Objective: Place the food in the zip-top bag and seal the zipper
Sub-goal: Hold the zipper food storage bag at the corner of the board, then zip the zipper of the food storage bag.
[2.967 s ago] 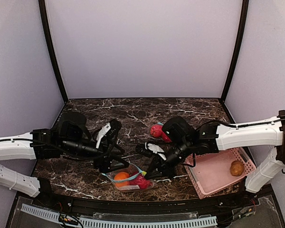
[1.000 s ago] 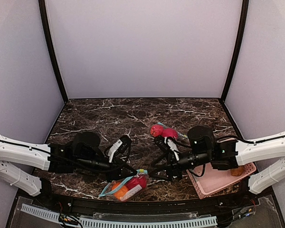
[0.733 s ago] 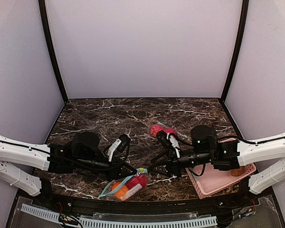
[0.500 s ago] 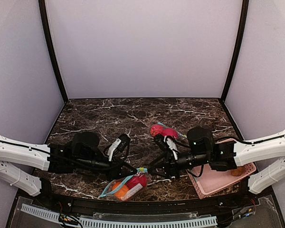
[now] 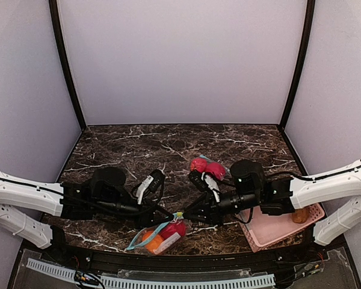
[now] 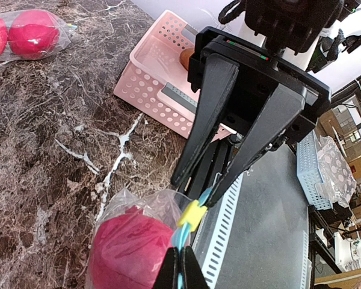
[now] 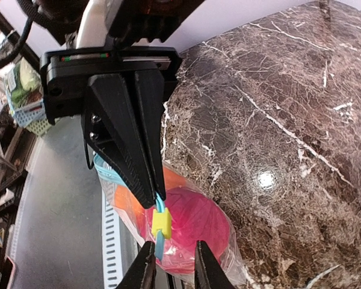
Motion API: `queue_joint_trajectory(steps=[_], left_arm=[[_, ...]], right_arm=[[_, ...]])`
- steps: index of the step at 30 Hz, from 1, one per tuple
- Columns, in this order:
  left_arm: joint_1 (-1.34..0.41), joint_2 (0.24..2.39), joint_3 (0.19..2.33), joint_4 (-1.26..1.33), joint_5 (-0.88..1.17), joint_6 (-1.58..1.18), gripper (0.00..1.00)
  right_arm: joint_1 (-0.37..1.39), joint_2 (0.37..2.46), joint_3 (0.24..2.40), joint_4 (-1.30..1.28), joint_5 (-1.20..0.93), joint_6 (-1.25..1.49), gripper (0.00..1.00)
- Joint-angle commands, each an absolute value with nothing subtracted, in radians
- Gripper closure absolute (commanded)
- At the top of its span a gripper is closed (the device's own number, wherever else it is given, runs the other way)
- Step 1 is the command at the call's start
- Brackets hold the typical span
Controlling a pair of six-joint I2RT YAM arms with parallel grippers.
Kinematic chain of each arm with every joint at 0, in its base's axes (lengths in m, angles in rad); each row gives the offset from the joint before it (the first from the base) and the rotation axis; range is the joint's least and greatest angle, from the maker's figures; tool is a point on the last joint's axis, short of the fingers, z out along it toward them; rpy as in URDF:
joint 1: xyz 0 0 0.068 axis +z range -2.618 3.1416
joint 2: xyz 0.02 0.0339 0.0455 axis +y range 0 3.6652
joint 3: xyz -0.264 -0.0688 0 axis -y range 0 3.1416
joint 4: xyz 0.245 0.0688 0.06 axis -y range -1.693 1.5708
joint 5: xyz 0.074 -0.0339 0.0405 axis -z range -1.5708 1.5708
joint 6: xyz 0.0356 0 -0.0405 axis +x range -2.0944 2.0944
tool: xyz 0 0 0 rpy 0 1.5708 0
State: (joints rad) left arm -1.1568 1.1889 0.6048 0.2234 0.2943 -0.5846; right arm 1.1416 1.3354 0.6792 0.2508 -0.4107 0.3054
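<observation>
The zip-top bag [image 5: 156,236] lies at the table's near edge with food inside: a red fruit [image 7: 195,226] and an orange one [image 7: 123,198]. My left gripper [image 6: 180,268] is shut on the bag's blue zipper strip [image 6: 179,241], just behind the yellow slider [image 6: 192,214]. My right gripper [image 7: 171,268] faces it from the right. Its jaws stand a little apart around the strip's end, just short of the yellow slider [image 7: 162,224]. In the top view the left gripper [image 5: 171,215] and right gripper [image 5: 186,218] nearly meet tip to tip over the slider [image 5: 179,215].
A second clear bag with red fruits [image 5: 204,165] lies behind the right gripper. A pink perforated basket [image 5: 271,226] stands at the right under the right arm, with a brownish item [image 6: 186,56] in it. The table's near edge runs just below the bag.
My right gripper has moved left up to the slider and its jaws have narrowed. The left gripper has held the zipper strip in place; the bag has barely shifted.
</observation>
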Motion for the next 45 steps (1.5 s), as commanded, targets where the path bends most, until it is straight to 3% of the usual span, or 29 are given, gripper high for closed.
queue_joint_trajectory(steps=[1, 7, 10, 12, 14, 16, 20, 23, 28, 32, 41, 45], left_arm=[[-1.161, 1.177, 0.597, 0.242, 0.295, -0.587, 0.99], [-1.161, 1.184, 0.598, 0.245, 0.308, -0.582, 0.99], [-1.160, 1.201, 0.612, 0.236, 0.343, -0.558, 0.99], [-1.160, 1.215, 0.630, 0.216, 0.362, -0.536, 0.93], [-1.160, 1.223, 0.647, 0.205, 0.371, -0.519, 0.74], [-1.160, 1.231, 0.661, 0.201, 0.372, -0.504, 0.62], [-1.157, 1.255, 0.693, 0.183, 0.368, -0.485, 0.58], [-1.157, 1.275, 0.705, 0.183, 0.374, -0.482, 0.61], [-1.157, 1.289, 0.716, 0.181, 0.382, -0.475, 0.77], [-1.157, 1.298, 0.716, 0.182, 0.405, -0.474, 0.79], [-1.157, 1.317, 0.716, 0.167, 0.415, -0.470, 0.97], [-1.157, 1.316, 0.717, 0.156, 0.405, -0.464, 0.99]], right_arm=[[1.152, 1.358, 0.713, 0.284, -0.422, 0.296, 0.84], [1.151, 1.370, 0.713, 0.292, -0.433, 0.300, 1.00], [1.152, 1.364, 0.708, 0.300, -0.438, 0.301, 1.00], [1.152, 1.362, 0.707, 0.301, -0.448, 0.298, 1.00], [1.152, 1.361, 0.708, 0.296, -0.466, 0.298, 1.00], [1.151, 1.368, 0.713, 0.289, -0.486, 0.298, 1.00], [1.152, 1.383, 0.721, 0.279, -0.516, 0.303, 1.00], [1.152, 1.389, 0.722, 0.278, -0.525, 0.305, 1.00], [1.151, 1.396, 0.732, 0.273, -0.527, 0.304, 1.00], [1.152, 1.396, 0.733, 0.274, -0.517, 0.301, 1.00], [1.150, 1.379, 0.718, 0.276, -0.483, 0.306, 1.00], [1.150, 1.365, 0.715, 0.260, -0.438, 0.309, 1.00]])
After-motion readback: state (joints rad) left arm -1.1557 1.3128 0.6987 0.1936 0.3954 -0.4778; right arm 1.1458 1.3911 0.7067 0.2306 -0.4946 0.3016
